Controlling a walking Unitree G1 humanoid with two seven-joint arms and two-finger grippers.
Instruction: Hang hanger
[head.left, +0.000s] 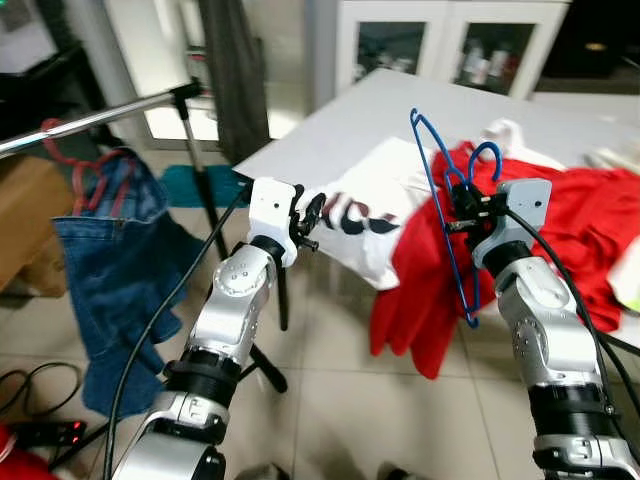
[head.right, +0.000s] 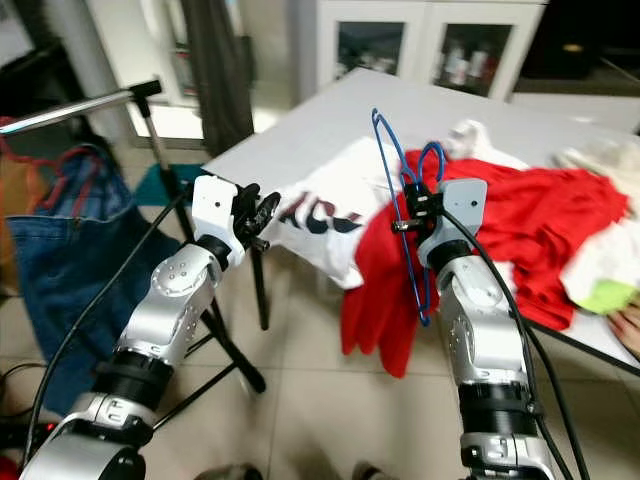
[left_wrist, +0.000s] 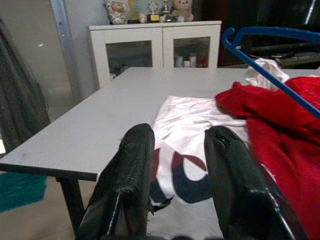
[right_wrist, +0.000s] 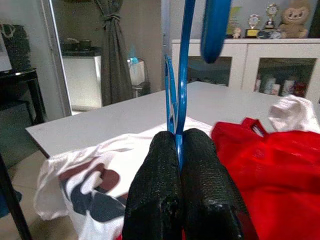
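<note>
Right gripper (right_wrist: 179, 150): fingers pinched tight on the blue hanger (head.left: 443, 215), gripping its thin wire right between the pads. It's held up in front of the table edge.
Hanger: blue wire one, hanging sort of upright and tilted in the grip, hook (head.left: 486, 157) up by the gripper and the long loop dropping down in front of the red garment (head.left: 560, 235). Nothing's on it.
Left gripper (left_wrist: 175, 175): fingers apart with a clear gap, nothing in them. Raised near the table corner, pointing across the tabletop toward the white shirt (head.left: 365, 215).
Table (head.left: 330, 130): pale grey top, with the white printed shirt draped over the near edge and the red garment piled beside it, part of it hanging off the edge.
Clothes rail (head.left: 95, 118): metal bar on a black stand, off to the robot's left. A red hanger (head.left: 85, 170) with jeans (head.left: 110, 260) is on it already.
Cabinet (head.left: 450, 45): white, glass doors, behind the table.
</note>
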